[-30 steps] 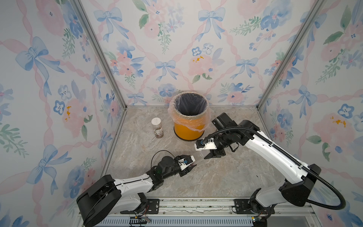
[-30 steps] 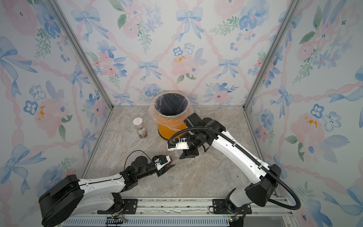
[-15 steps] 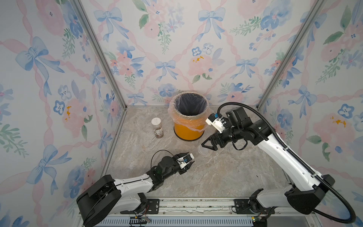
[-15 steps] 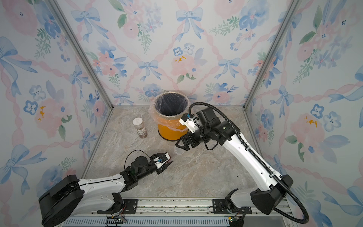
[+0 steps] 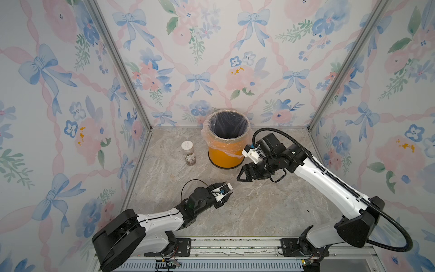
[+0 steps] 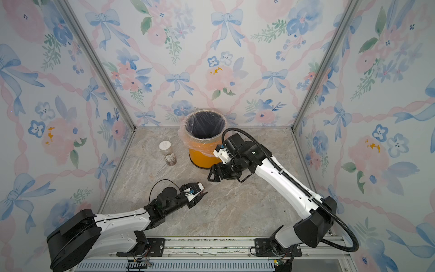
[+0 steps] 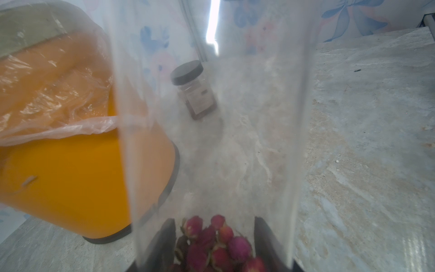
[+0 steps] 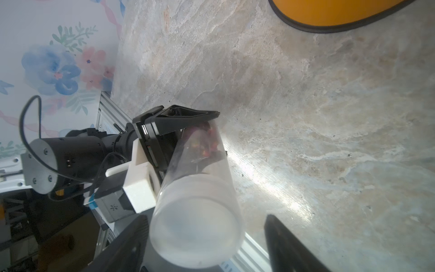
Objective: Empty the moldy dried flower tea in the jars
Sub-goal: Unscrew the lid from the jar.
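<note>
My left gripper is shut on the base of the tall slim clear jar, which lies tilted and points at the right arm. Reddish dried flower tea sits at the gripped end. The jar's translucent lid lies between the fingers of my right gripper. That gripper is open: one finger is at the lid and the other stands clear. A round jar with a white lid stands left of the bin. A squarish black-lidded jar stands beyond the bin, hidden in both top views.
The orange bin with a clear plastic liner stands open at the back centre, just behind my right wrist. Floral walls close in the left, back and right sides. A metal rail runs along the front edge.
My right wrist has rolled over, while its fingers stayed by the jar's lid. Its jaws opened wide, then narrowed. The left arm holds still.
</note>
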`<act>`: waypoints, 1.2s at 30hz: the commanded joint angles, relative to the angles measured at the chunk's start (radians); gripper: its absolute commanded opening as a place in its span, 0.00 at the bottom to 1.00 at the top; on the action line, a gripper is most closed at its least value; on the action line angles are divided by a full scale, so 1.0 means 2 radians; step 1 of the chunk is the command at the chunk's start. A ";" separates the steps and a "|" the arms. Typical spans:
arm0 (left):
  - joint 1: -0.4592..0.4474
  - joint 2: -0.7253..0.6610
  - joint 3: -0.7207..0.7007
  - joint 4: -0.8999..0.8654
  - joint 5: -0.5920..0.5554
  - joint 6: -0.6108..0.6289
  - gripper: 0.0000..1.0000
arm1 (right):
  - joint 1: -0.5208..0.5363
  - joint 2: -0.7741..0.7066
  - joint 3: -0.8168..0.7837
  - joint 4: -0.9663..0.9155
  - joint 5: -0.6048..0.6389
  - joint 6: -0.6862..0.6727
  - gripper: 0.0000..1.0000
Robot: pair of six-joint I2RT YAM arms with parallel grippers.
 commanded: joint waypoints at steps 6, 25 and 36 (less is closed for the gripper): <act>-0.001 0.004 0.008 0.020 0.002 0.009 0.49 | 0.010 0.016 0.018 -0.020 0.007 -0.027 0.48; -0.001 0.006 0.001 0.019 0.098 0.014 0.51 | 0.049 -0.033 -0.025 -0.006 0.000 -0.681 0.40; -0.001 0.007 0.000 0.018 0.084 0.015 0.52 | 0.049 0.010 0.012 -0.021 0.027 -0.725 0.45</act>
